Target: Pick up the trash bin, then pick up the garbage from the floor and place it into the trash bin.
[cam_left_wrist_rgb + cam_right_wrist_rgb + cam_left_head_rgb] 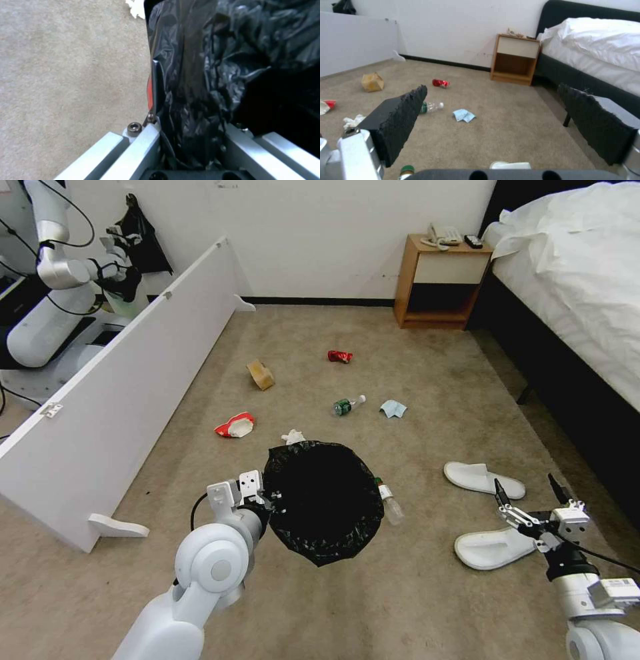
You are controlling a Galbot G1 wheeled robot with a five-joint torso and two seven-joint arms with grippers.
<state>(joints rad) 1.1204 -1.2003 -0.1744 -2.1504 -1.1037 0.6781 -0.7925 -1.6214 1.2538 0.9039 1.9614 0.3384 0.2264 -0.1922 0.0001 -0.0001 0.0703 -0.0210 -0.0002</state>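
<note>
We hold the trash bin above the carpet, our left end effector pinching its rim and black liner. Our right end effector hovers spread over the white slippers. Ahead on the floor lie a paper bag, paper cup, bottle, blue cloth and red can.

Open carpet ahead in the middle, white panel walling the left, bed closing the right, nightstand at the far wall, trash bin blocking near centre, slippers lying near right, small litter scattered mid-floor with gaps between.
</note>
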